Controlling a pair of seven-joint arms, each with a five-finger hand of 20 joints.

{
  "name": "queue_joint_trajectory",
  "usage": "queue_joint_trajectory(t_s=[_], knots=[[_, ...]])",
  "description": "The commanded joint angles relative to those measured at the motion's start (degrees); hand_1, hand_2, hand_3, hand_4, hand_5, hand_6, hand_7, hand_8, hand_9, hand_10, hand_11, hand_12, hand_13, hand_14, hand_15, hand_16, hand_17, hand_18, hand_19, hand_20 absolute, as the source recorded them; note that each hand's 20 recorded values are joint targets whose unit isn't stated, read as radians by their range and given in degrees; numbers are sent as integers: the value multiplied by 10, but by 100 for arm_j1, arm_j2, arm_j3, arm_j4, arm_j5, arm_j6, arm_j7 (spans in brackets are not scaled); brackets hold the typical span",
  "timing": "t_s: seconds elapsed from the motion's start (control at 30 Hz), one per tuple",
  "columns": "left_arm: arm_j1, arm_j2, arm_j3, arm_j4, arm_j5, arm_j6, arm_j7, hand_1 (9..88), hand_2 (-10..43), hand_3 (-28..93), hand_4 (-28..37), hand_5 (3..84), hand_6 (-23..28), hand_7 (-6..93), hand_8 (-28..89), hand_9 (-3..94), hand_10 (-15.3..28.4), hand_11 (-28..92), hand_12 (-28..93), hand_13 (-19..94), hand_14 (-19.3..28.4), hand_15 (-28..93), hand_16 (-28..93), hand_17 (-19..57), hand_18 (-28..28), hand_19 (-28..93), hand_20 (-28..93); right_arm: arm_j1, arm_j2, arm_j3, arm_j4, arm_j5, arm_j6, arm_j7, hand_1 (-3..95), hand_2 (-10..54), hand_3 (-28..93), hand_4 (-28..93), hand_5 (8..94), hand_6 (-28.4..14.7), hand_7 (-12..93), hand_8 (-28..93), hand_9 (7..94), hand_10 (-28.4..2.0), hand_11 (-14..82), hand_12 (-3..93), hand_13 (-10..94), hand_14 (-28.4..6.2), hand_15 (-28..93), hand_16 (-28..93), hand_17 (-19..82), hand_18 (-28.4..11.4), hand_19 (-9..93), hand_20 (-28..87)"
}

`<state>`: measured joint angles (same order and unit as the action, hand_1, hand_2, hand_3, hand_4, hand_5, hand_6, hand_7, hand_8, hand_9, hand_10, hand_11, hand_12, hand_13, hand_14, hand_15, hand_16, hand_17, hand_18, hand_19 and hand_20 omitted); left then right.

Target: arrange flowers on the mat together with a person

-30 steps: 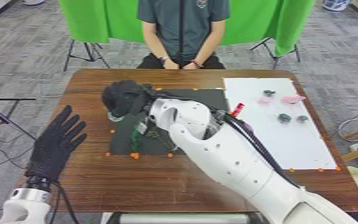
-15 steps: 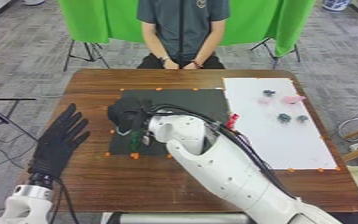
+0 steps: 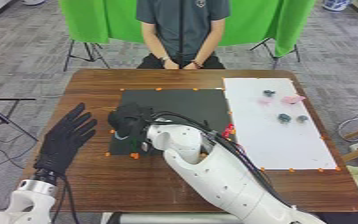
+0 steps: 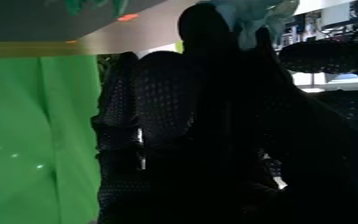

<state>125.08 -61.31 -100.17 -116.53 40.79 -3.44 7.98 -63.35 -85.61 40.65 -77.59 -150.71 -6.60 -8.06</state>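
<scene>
My right hand [image 3: 129, 120] is over the left part of the dark mat [image 3: 191, 101]. Below its fingers a pale blue-green bit of flower [image 3: 120, 135] shows. In the right wrist view the glove [image 4: 167, 95] has a pale blue-green flower [image 4: 254, 15] pinched at its fingertips. Green leaves [image 4: 97, 4] show there against the mat. A green piece [image 3: 145, 146] lies low on the mat, partly covered by the right hand and arm. My left hand [image 3: 64, 137] stays over the table's left edge, fingers straight and holding nothing.
On the white sheet [image 3: 286, 145] at the right lie pink flowers [image 3: 293, 99] and dark bluish ones [image 3: 285, 118]. Orange markers [image 3: 135, 155] edge the mat. The right forearm crosses the mat's lower right. A person's hands [image 3: 190, 65] rest beyond the far table edge.
My right hand has come down lower over the mat's left part. The left hand has shifted slightly to the right.
</scene>
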Motion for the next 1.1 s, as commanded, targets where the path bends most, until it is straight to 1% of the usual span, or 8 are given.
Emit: queue_joint_trajectory(t_s=[0.03, 0.43, 0.5, 0.57, 0.67, 0.73, 0.9, 1.1], knots=[[-30, 1, 68, 66, -9, -90, -78, 263, 29, 620, -233, 278, 35, 127, -71, 250, 130, 113, 175, 219, 151, 157, 49, -133, 240, 421, 71, 16, -38, -42, -11, -240, 147, 256, 512, -42, 703, -282, 552, 52, 486, -49, 777, -40, 139, 433, 728, -35, 690, 222, 307, -158, 753, 388], [-30, -13, 83, 85, -13, -93, -43, 260, 35, 615, -235, 280, 36, 137, -73, 261, 141, 119, 186, 220, 165, 185, 42, -140, 248, 434, 55, 25, -21, 2, -53, -559, -116, 241, 466, -50, 714, -283, 507, 37, 459, -56, 686, -48, 180, 403, 670, -42, 714, 203, 282, -163, 745, 402], [-41, -24, 85, 88, -21, -84, -29, 259, 35, 617, -234, 280, 35, 137, -76, 260, 138, 114, 185, 219, 166, 185, 39, -141, 249, 436, 53, 51, 15, 11, -225, -506, -477, 340, 458, -52, 721, -283, 507, 36, 451, -52, 679, -50, 196, 394, 667, -43, 715, 201, 279, -163, 743, 404], [22, -17, 64, 72, -22, -55, 37, 259, 35, 616, -234, 280, 35, 138, -76, 259, 137, 114, 187, 218, 165, 184, 37, -141, 248, 437, 51, 84, 57, -40, -308, -339, -544, 441, 442, -58, 734, -282, 508, 34, 420, -47, 660, -54, 221, 371, 656, -46, 716, 199, 272, -165, 738, 408], [81, -36, 31, 47, -29, -36, 39, 257, 33, 618, -237, 283, 35, 147, -75, 262, 137, 119, 192, 218, 164, 186, 36, -140, 247, 437, 47, 92, 85, -44, -431, -337, -702, 475, 415, -60, 742, -276, 510, 33, 378, -61, 635, -64, 270, 328, 644, -51, 715, 194, 265, -167, 734, 413], [97, -54, 25, 44, -23, -45, 40, 258, 34, 617, -242, 286, 34, 153, -76, 265, 138, 127, 198, 219, 166, 193, 38, -141, 247, 439, 45, 94, 105, -45, -496, -292, -787, 466, 398, -56, 741, -266, 512, 38, 327, -140, 616, -68, 302, 289, 637, -53, 711, 192, 261, -171, 733, 417], [128, -78, 7, 42, -21, -44, 44, 257, 35, 617, -252, 290, 33, 163, -78, 268, 140, 131, 206, 217, 166, 201, 35, -142, 247, 441, 38, 76, 119, -33, -596, -246, -778, 514, 381, -48, 739, -250, 491, 48, 280, -153, 602, -74, 309, 255, 631, -57, 705, 192, 256, -174, 732, 418], [207, -207, -58, -13, 9, -64, 80, 246, 27, 639, -269, 300, 32, 169, -82, 269, 136, 131, 206, 212, 160, 194, 28, -141, 241, 442, 33, 69, 399, 171, -1322, 32, -1309, 709, 362, -38, 723, -234, 457, 34, 254, -135, 567, -77, 275, 233, 620, -61, 691, 187, 248, -178, 726, 417]])
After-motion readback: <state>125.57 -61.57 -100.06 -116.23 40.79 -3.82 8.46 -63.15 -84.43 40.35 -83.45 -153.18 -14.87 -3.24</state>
